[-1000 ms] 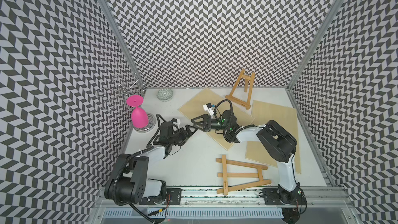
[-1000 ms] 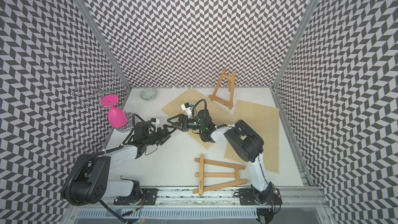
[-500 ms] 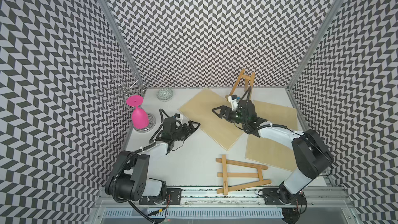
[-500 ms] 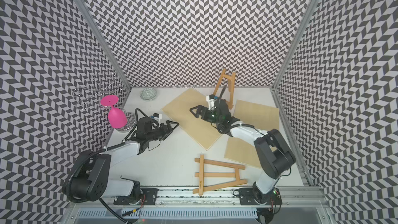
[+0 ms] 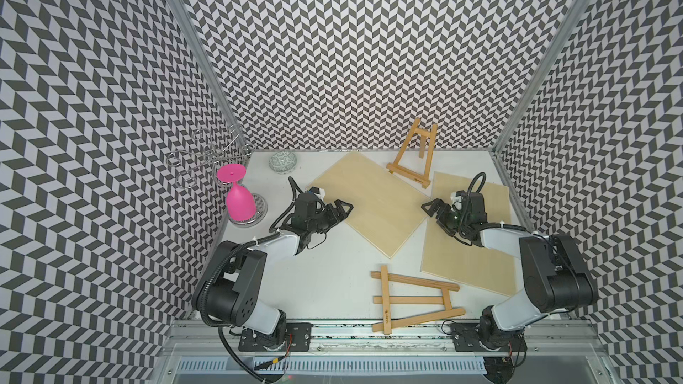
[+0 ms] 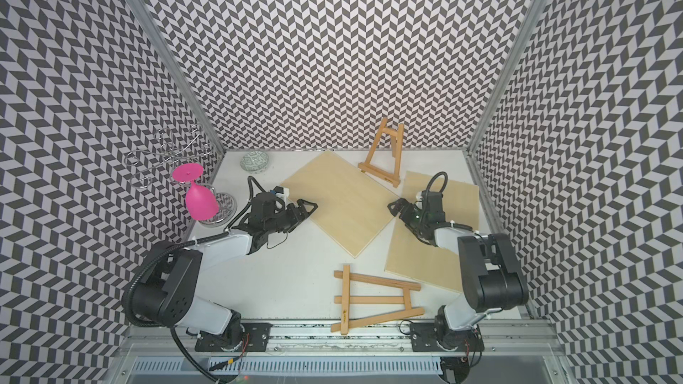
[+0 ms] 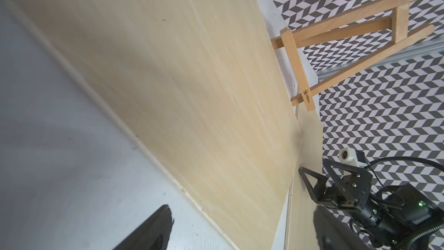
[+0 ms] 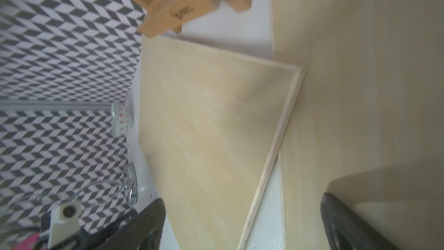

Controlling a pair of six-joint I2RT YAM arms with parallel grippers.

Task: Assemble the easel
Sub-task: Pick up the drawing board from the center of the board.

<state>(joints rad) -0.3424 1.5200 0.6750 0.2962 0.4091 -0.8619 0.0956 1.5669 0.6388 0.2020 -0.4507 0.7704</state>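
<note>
In both top views the flat easel (image 5: 406, 300) is lying at the front of the bench (image 5: 332, 278), just in front of the right panel (image 5: 476, 253) and close to the right arm's base. The standing easel (image 5: 408, 175) is standing upright by the back wall, just behind the middle panel (image 5: 366, 205). The left claw (image 5: 342, 209) is pointing at that panel's left edge, jaws apart and empty. The right claw (image 5: 432, 214) is hovering where the two panels meet, jaws also wide and holding nothing. A pink glass (image 5: 240, 205) is sitting upside down on a wire rack (image 5: 207, 156) at the left wall, near a patterned bowl (image 5: 283, 162). In the left wrist view the claw's own dark fingers (image 7: 153, 229) are showing far apart, with the middle panel running between them toward the standing easel and the right claw gaping beyond it. In the right wrist view its fingers (image 8: 146, 224) are spreading wide over the middle panel's corner, which is meeting the right panel's edge, and the standing easel's ledge is looming blurred at the far side.
</note>
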